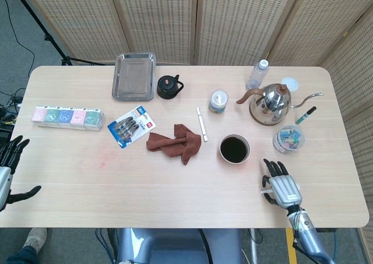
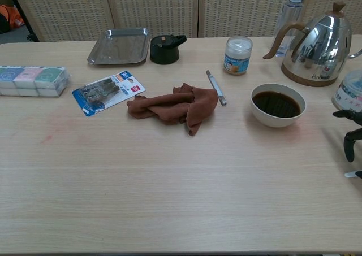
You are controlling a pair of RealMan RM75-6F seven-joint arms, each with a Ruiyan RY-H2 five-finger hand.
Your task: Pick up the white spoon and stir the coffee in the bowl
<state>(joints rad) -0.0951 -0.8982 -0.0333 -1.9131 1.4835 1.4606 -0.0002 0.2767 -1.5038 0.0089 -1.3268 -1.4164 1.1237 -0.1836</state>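
Looking down from the head view, the right hand [image 1: 281, 185] sits at about five o'clock on the table [image 1: 175, 200], palm down with its dark fingers fanned toward the bowl of coffee [image 1: 234, 148]. A thin white sliver juts from the thumb side; it may be the white spoon [image 1: 266, 191] lying between the open thumb and fingers, though it is too small to be sure. The bowl stands just up and to the left of that hand, at roughly eleven o'clock from it, with a brown cloth [image 1: 175, 144] at its nine o'clock and a slim white stick [image 1: 201, 124] between the two. A steel kettle [image 1: 271, 103] and a small clear tub [image 1: 288, 138] lie at the bowl's one and three o'clock. The left hand [image 1: 8, 168] hangs off the table's nine o'clock edge, fingers apart, holding nothing.

From the chest view, only dark fingertips [image 2: 352, 138] of the right hand show at the three o'clock edge, with a white tip just under them. The bowl is full of dark liquid nearly to the rim. The left hand does not show here.

Doing this step well probably means pinching the spoon first, then lifting and swinging toward eleven o'clock — high enough to clear the rim. I would lower the spoon end steeply into the middle and stir in small circles, since the coffee sits high and the light bowl could slide or slop.
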